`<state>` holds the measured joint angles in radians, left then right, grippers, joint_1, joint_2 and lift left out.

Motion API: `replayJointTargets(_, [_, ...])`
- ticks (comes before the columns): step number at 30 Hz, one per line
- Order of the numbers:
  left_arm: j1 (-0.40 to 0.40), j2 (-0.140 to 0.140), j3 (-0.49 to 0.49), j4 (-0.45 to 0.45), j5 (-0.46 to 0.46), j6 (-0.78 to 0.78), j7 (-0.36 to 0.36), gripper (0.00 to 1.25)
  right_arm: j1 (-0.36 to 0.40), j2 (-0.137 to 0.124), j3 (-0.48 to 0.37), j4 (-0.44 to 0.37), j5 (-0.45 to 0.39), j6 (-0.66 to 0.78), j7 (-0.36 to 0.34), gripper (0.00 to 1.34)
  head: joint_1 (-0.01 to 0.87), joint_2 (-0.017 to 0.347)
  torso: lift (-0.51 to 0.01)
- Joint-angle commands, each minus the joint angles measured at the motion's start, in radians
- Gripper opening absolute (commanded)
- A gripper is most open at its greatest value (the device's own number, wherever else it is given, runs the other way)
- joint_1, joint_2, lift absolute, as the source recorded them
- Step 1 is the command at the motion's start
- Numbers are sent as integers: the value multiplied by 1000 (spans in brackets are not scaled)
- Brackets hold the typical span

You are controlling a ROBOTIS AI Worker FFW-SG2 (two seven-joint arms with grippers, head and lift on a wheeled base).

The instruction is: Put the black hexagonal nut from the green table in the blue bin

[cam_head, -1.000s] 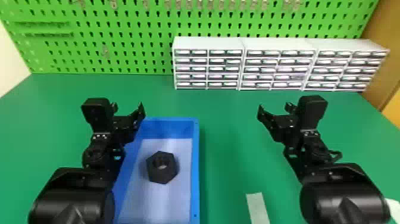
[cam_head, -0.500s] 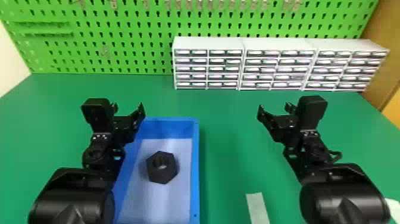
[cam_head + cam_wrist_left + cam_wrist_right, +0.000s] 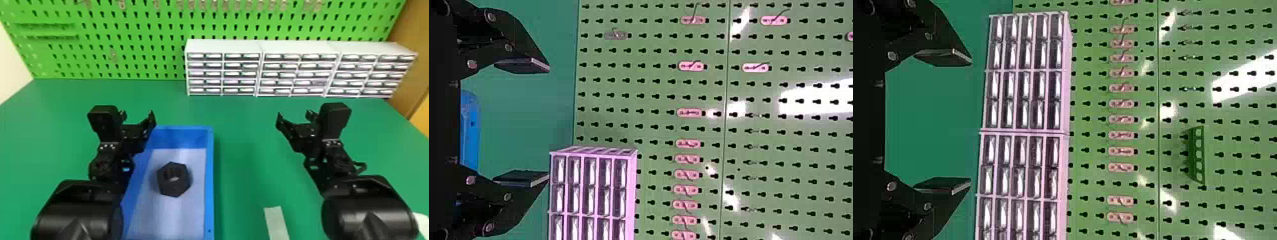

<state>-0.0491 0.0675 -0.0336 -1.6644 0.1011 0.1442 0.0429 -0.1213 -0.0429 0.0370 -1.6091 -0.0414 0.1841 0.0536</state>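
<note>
Nut (image 3: pixel 179 188) sits flat in bin (image 3: pixel 209 178), hole up, clear of the walls, so the job looks done. L claw (image 3: pixel 548 122) is open w/ nothing in it, the nearer of the 2; nut lies to its right & back toward the robot. R claw (image 3: pixel 970 122), also open & empty, is well off across the table (image 3: pixel 245 153). Prob. no more grasping req'd; any regrab = L arm's, w/ risk of bumping bin rim.

green pegboard (image 3: pixel 134 32) behind white drawers (image 3: pixel 223 46)

Bright light, white glare on the pegboard (image 3: pixel 816 95), soft shadow beside the nut (image 3: pixel 179 187)
</note>
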Motion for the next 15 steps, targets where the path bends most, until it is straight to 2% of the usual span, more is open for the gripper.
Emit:
replayJointTargets(1, [0,0,0,0,0,0,0,762,0,0,0,0,0,0,0,925,686,51,-96])
replayJointTargets(15, [0,0,1,0,0,0,0,762,-3,-3,6,0,0,0,0,925,686,51,-96])
